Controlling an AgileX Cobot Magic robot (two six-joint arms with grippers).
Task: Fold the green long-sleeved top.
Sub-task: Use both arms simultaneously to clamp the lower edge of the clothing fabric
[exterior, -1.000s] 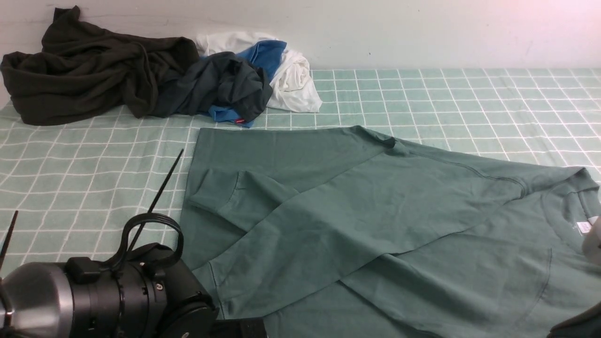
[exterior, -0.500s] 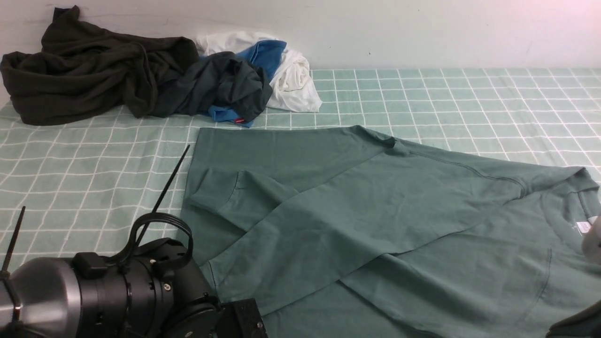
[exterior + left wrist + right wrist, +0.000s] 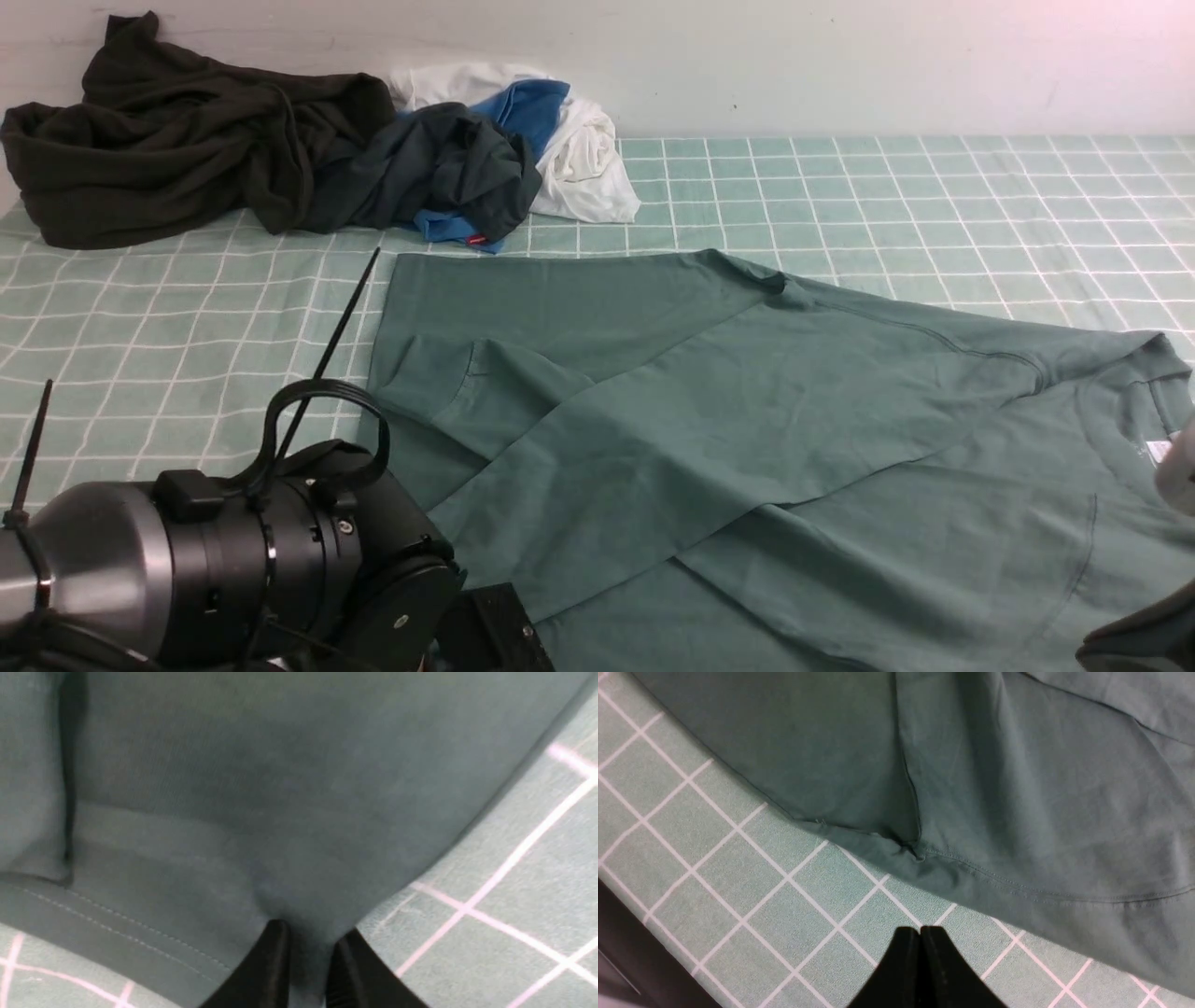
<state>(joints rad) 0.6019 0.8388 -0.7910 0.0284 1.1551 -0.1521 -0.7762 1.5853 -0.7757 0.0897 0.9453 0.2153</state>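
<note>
Heap at far left: a dark hooded garment (image 3: 168, 140), a charcoal shirt (image 3: 448, 168) and some blue and white clothes (image 3: 579, 149) lie bunched against the wall, close behind the green shirt's far-left edge.
Left claw (image 3: 308, 956): narrow, with a pucker of green fabric caught between its fingers. It sits at the near-left edge of the shirt, just beside the stitched hem.
Where the shirt is: the green long-sleeved top (image 3: 747, 420) lies spread flat on the checked table (image 3: 934, 205), from centre to the right edge of the front view.
Which way it points: its long axis runs left to right. The hem is towards the left, and the neck with its white label (image 3: 1160, 451) is at the far right.
Sleeve: one cuff (image 3: 420, 378) is laid in over the body near the left end.
Handling: it looks like soft, light jersey that will drape and sag and give no stiffness to push against. It may drag on the cloth beneath.
Where to hold: probably best pinched at the doubled hem or the shoulder seam, both layers together and at two corners at once, so the fold stays square.
Right claw (image 3: 920, 942): fingers pressed together and holding nothing. It is over bare checks just beside the shirt's near edge, not touching it.
</note>
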